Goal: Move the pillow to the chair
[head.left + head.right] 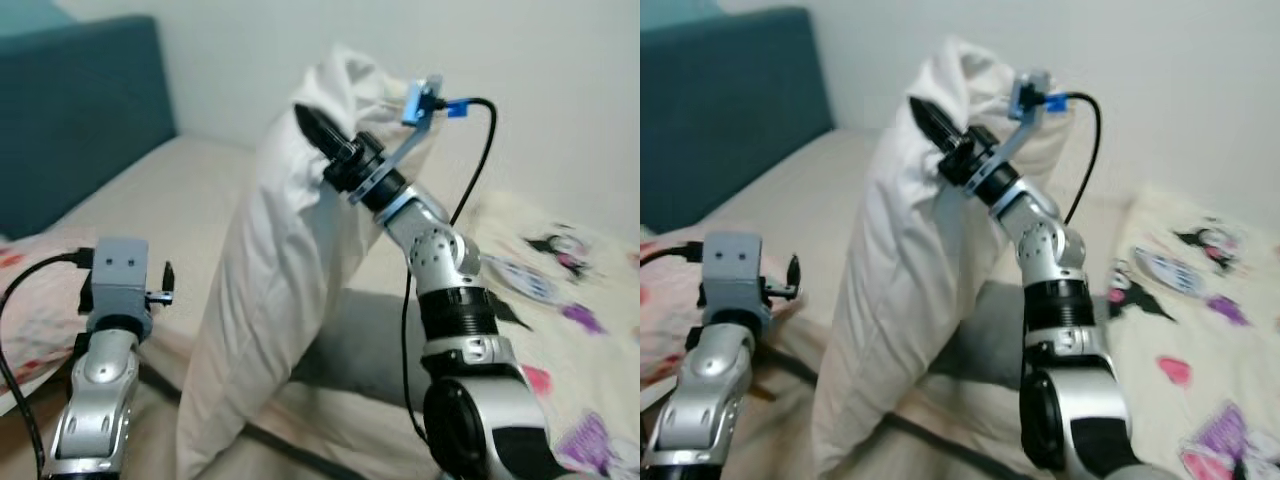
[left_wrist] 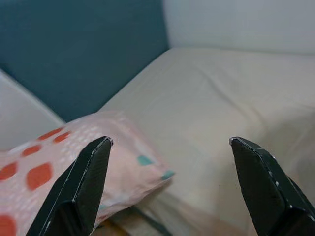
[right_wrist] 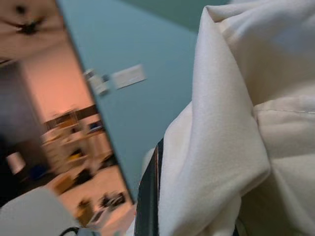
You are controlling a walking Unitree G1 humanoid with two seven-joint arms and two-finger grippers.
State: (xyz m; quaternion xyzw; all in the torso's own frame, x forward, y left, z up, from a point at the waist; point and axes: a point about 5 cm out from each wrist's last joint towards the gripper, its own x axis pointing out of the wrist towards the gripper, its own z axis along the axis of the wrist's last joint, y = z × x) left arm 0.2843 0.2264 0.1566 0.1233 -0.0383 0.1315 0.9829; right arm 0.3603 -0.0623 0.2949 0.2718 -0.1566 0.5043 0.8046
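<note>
Two black fingers of right gripper (image 1: 318, 128) clamped on white pillow (image 1: 280, 270) (hanging upright), left gripper (image 2: 170, 184) spread wide, empty.

Bare beige mattress (image 1: 170, 195) open left of raised white pillow (image 1: 280, 270); teal headboard (image 1: 75, 110) blocks farther left, spotted pillow (image 2: 59, 162) nearer.

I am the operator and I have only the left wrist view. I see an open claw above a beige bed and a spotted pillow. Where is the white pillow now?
Observer: The white pillow hangs lifted over the bed, gripped near its top by the right claw.
Operator: Is the left claw touching it?
Observer: No. The left claw is low on the robot's left, apart from the pillow.
Operator: What lies on the right side?
Observer: A printed blanket covers the bed there.
</note>
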